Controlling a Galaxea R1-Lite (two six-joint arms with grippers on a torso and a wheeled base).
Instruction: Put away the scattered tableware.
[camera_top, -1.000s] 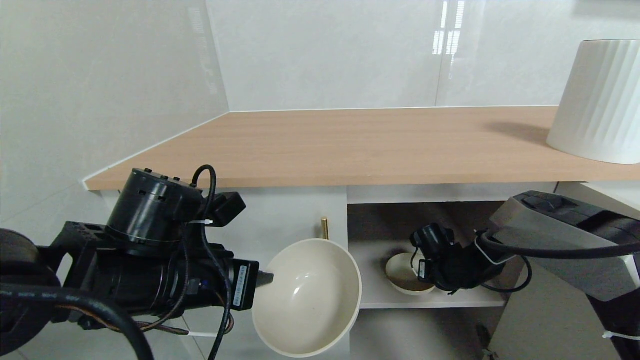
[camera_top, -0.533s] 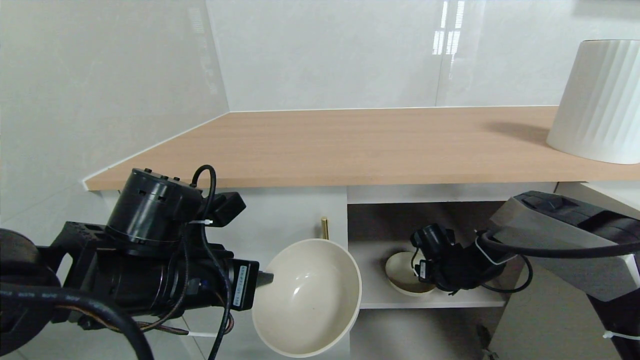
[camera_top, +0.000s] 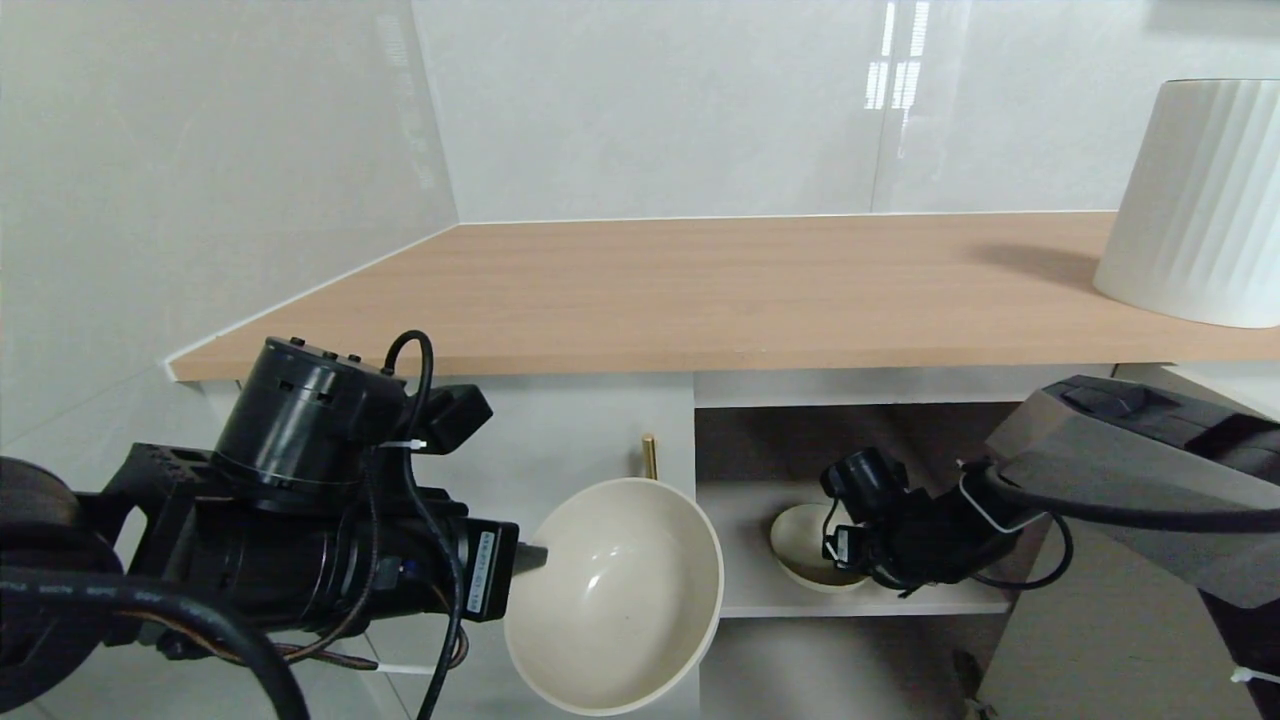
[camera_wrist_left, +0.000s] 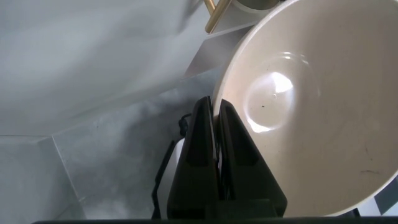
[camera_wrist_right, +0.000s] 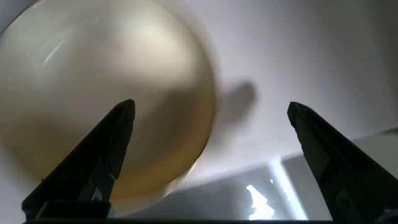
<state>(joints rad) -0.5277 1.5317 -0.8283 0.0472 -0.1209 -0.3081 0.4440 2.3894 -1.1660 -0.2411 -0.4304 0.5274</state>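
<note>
On my head feed the left gripper (camera_top: 530, 557) sits low in front of the cabinet, its fingers (camera_wrist_left: 205, 124) clenched on the rim of the large bowl (camera_top: 620, 600). The wrist camera confirms it: the two fingers are pressed close together with the cream rim of the large bowl (camera_wrist_left: 311, 112) pinched between them. The bowl hangs in the air, tilted so I look into its hollow, and it partly covers the closed cabinet door. The brass handle (camera_top: 649, 456) shows just above its rim.

The right gripper (camera_top: 835, 542) is inside the open compartment under the counter (camera_top: 700, 290), just above the shelf (camera_top: 760, 600). Its fingers (camera_wrist_right: 115, 146) are released and spread wide. The small bowl (camera_top: 800, 545) rests on the shelf right in front of them. From the right wrist, the small bowl (camera_wrist_right: 106, 93) lies ahead of one finger and partway across the gap; I cannot tell whether anything touches it.

On the counter, far to the right, stands a white ribbed object (camera_top: 1195, 200).
</note>
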